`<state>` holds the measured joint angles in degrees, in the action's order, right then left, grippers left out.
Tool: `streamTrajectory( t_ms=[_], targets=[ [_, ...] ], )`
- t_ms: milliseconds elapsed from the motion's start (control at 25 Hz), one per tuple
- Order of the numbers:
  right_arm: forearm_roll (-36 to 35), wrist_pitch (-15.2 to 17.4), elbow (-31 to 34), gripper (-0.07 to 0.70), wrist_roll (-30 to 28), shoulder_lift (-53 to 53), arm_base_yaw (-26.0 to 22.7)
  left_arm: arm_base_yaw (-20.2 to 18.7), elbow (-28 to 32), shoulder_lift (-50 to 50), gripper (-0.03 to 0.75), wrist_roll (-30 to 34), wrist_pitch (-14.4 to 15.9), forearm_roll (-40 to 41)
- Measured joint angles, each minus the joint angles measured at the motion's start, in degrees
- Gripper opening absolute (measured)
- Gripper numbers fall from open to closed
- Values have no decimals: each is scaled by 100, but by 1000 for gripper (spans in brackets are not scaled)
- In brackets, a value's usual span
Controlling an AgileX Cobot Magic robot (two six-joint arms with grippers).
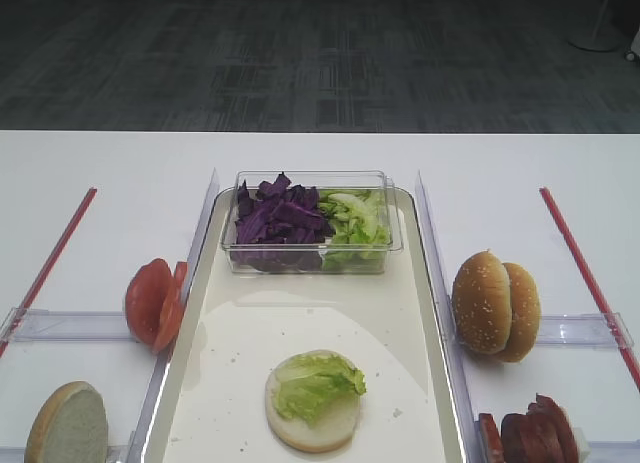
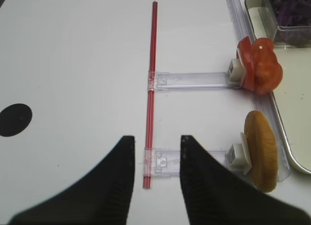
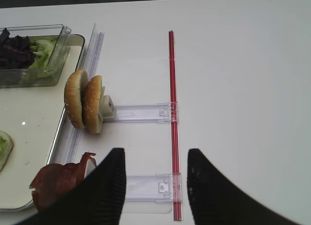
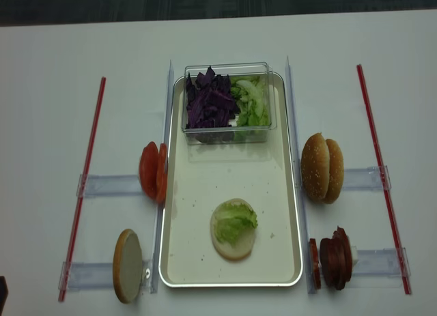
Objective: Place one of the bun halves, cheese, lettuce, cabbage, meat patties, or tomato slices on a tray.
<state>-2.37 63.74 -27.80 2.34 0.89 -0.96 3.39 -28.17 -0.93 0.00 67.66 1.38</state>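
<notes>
White table point(image 4: 41, 70), left to right: a red rod point(image 4: 82, 186), tomato slices point(image 4: 153, 171) and one bun half point(image 4: 127, 265) on edge in clear holders — then the cream tray point(image 4: 273, 193), holding a clear box point(image 4: 229, 101) of purple cabbage point(image 4: 208, 104) and lettuce point(image 4: 250, 101), plus a bun half topped with a lettuce leaf point(image 4: 233, 227). Right of it: sesame bun halves point(image 4: 322, 167), meat patties point(image 4: 333, 258). Left gripper point(image 2: 156, 152) and right gripper point(image 3: 155, 166) both parted, holding nothing — above the table.

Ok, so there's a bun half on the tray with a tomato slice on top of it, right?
Not quite. The bun half does lie on the tray, but what sits on top of it is lettuce, not tomato. The tomato slices stand outside the tray's left edge. The realsense high view shows it.
</notes>
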Motion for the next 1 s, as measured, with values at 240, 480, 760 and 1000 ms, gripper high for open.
streamTrajectory(
  t_ms=[240,480,760,1000],
  targets=[
    [0,0,0,338,0,0,0,0,0,0,223,0,0,0],
    [0,0,0,338,0,0,0,0,0,0,223,0,0,0],
    [0,0,0,338,0,0,0,0,0,0,223,0,0,0],
    [0,0,0,338,0,0,0,0,0,0,223,0,0,0]
  ],
)
